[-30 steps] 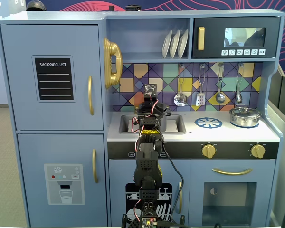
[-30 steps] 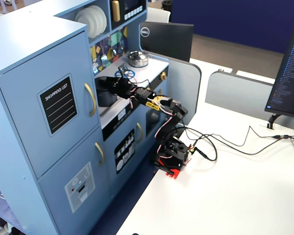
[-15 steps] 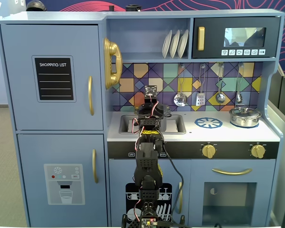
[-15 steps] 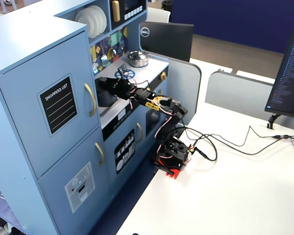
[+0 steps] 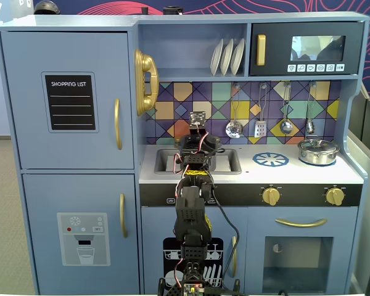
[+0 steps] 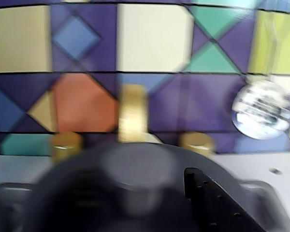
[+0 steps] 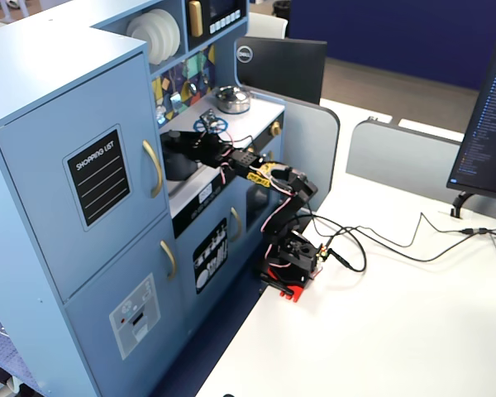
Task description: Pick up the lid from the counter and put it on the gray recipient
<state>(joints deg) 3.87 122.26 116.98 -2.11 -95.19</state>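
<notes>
Step in hand, as judged: the placing stage, close to done. In the wrist view, heavily blurred, a dark round lid [image 6: 135, 166] with a raised centre fills the 6 o'clock half of the picture, below the gold faucet [image 6: 133, 113] at 12 o'clock.

The gray pot [image 7: 175, 157] stands at the sink [image 5: 225, 161] of the white counter [image 5: 246, 176], at 9 o'clock from the printed burner circle [image 5: 271, 160]. The silver pot [image 5: 317, 151] sits well apart, at 3 o'clock from that circle.

The arm reaches up from 6 o'clock in a fixed view, and its gripper [image 7: 194, 147] is right at the pot. The lid appears to lie on or just over the pot's rim; whether it is seated cannot be told.

Pincer state: cannot tell. Only one dark jaw edge shows in the wrist view, at 4 o'clock.

Next move calls for checking that the lid is centred on the rim, releasing, then lifting straight up clear of the knob.
</notes>
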